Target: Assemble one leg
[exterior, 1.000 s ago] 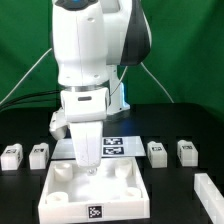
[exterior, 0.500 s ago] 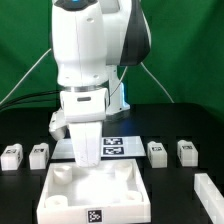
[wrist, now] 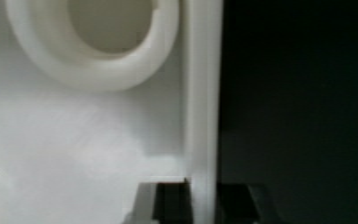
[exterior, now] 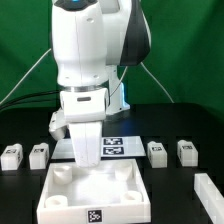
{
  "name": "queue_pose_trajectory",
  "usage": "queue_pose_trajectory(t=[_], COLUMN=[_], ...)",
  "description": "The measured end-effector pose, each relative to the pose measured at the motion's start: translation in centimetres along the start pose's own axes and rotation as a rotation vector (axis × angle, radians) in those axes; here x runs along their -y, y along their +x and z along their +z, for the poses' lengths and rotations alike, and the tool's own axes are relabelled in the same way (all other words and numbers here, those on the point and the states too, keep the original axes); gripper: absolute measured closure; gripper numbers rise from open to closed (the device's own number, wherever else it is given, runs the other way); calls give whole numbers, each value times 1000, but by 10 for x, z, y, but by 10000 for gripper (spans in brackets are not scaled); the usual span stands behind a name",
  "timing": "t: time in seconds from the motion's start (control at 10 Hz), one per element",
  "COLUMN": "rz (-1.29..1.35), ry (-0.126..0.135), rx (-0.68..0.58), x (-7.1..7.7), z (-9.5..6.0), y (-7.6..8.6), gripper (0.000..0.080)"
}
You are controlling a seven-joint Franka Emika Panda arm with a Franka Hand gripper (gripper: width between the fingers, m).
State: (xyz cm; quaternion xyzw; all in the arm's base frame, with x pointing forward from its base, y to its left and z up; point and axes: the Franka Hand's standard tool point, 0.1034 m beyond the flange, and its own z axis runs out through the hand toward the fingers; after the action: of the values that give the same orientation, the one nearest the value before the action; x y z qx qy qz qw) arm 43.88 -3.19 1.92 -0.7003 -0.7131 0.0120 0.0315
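Observation:
The large white square panel (exterior: 70, 207) with round corner sockets lies at the front middle of the table. My gripper (exterior: 88, 160) reaches straight down onto its far wall. In the wrist view the two dark fingers (wrist: 167, 205) of my gripper (wrist: 201, 203) stand on either side of the panel's thin wall (wrist: 201, 110), pressed against it, with a round socket (wrist: 105, 40) nearby. Small white legs with marker tags stand in a row: two on the exterior view's left (exterior: 12, 153) (exterior: 38, 153) and two on its right (exterior: 157, 151) (exterior: 186, 150). None is held.
The marker board (exterior: 115, 147) lies just behind the panel, partly hidden by my arm. Another white part (exterior: 207, 188) sits at the exterior view's right edge. A green backdrop closes off the rear.
The fingertip that showed just inside the panel's far wall one second ago no longer shows. The panel has shifted slightly toward the exterior camera; the legs have not moved.

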Motion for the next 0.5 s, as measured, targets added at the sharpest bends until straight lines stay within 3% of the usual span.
queue_pose_trajectory(t=[0.3,0.5], rz=[12,44], ry=[0,-14], rx=[0,-9], x=[-1,-16], z=[0,-3], y=[2,25], gripper=[742,742])
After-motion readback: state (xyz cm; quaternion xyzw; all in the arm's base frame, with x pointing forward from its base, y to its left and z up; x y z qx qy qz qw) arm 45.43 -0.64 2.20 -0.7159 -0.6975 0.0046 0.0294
